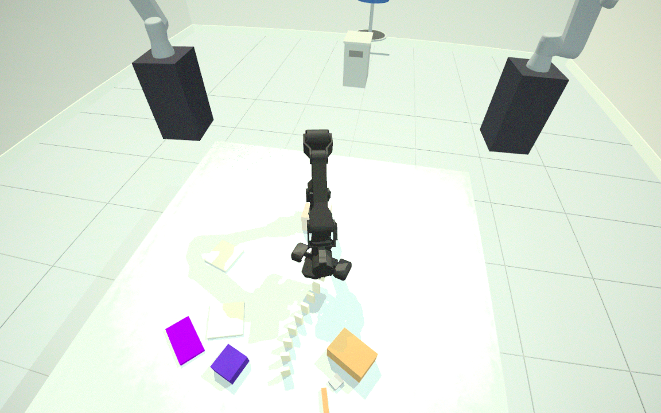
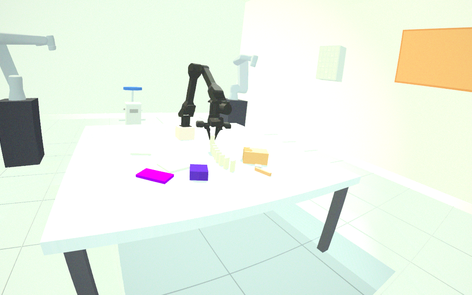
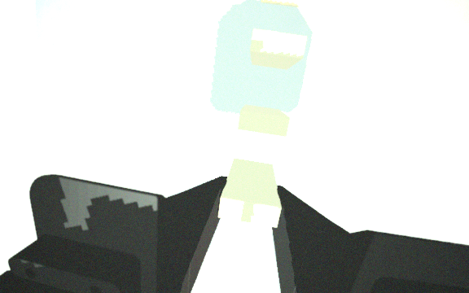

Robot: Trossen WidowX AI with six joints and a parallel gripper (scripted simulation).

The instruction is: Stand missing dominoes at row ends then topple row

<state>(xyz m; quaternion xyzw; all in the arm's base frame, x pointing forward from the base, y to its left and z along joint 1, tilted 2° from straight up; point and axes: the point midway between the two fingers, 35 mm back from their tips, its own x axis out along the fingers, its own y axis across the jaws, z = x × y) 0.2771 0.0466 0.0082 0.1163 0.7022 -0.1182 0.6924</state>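
Several cream dominoes stand upright in a curved row; the near end domino [image 1: 285, 373] [image 2: 232, 165] is by the orange box, and the far end domino [image 1: 315, 287] [image 3: 263, 123] is just ahead of my fingers. My gripper [image 2: 212, 138] [image 3: 250, 189] is shut on another cream domino [image 2: 212, 139] [image 3: 250, 181]. It holds that domino upright, low at the far end of the row, with a gap to the first standing one. Whether its foot touches the table is not clear. In the top view my gripper's body hides the fingertips.
An orange box [image 1: 352, 354] [image 2: 255, 157], a small grey block [image 1: 335, 382] and an orange strip [image 1: 325, 399] [image 2: 263, 171] lie right of the row. A purple box [image 1: 229, 362] [image 2: 198, 172], a magenta slab [image 1: 184, 340] [image 2: 154, 175] and two pale flat slabs lie left.
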